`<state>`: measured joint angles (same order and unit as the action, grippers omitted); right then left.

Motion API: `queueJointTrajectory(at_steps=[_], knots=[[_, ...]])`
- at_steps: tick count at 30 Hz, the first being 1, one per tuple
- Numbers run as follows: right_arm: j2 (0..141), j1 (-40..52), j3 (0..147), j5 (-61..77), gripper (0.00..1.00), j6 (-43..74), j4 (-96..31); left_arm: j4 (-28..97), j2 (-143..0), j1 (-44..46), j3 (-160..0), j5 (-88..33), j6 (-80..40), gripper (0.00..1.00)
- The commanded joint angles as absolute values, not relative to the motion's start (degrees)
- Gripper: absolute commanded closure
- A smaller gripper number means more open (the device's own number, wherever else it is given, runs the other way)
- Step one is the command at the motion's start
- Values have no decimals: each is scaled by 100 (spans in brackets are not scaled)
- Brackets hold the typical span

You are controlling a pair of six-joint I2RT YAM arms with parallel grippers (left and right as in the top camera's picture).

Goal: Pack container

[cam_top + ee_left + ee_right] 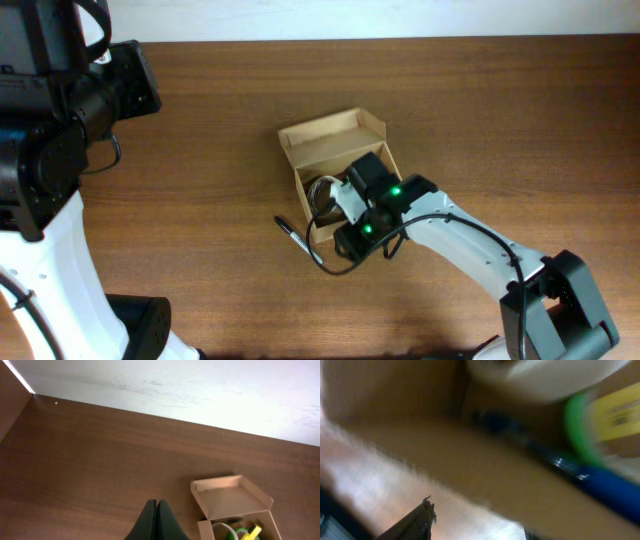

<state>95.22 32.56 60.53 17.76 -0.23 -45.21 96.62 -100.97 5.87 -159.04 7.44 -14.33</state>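
The container (330,145) is a small tan cardboard box in the middle of the table, its flap lid folded open at the back. It also shows at the lower right of the left wrist view (230,495). Inside lie a pale tape ring (322,190), a green ring (577,430), a yellow item (617,410) and a blue pen (600,482). My right gripper (335,210) hangs over the box's front part; in its blurred wrist view the right gripper (479,522) stands open at the box's wall, nothing held. My left gripper (156,506) is shut and empty, far left of the box.
A black pen (298,240) lies on the wooden table (200,200) just outside the box's front-left corner. The raised left arm fills the left edge. A white wall (200,390) runs behind the table's far edge.
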Motion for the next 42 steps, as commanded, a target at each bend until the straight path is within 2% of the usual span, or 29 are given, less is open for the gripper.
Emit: queueJointTrajectory(at_steps=[1, 11, 16, 19, 22, 25, 29, 36, 42], knots=[[9596, 3055, 6420, 1212, 43, 176, -4324, 9666, -10014, 585, -15893, 676, -1334, 98], [9596, 2847, 6539, 1179, 43, 958, -3614, 9666, -10014, 585, -15865, 676, -1334, 98], [9596, 2840, 6539, 1142, 42, 991, -3767, 9666, -10014, 585, -15677, 635, -1332, 98], [9594, 2805, 6584, 954, 33, 906, -4056, 9664, -10014, 587, -15412, 613, -1319, 98], [9594, 2689, 6836, 939, 28, 851, -4438, 9666, -10014, 587, -15008, 589, -1317, 98], [9592, 2606, 7356, 915, 23, 718, -4917, 9664, -10016, 591, -14431, 574, -1319, 98], [9588, 2585, 8423, 510, 20, 644, -5776, 9631, -10016, 600, -13535, 532, -1319, 98], [9588, 2563, 10696, -248, 11, 648, -7279, 9384, -10016, 770, -12040, 108, -1313, 98], [9588, 2294, 12403, -244, 9, 650, -8261, 8744, -10016, 1100, -10742, -137, -1315, 98]])
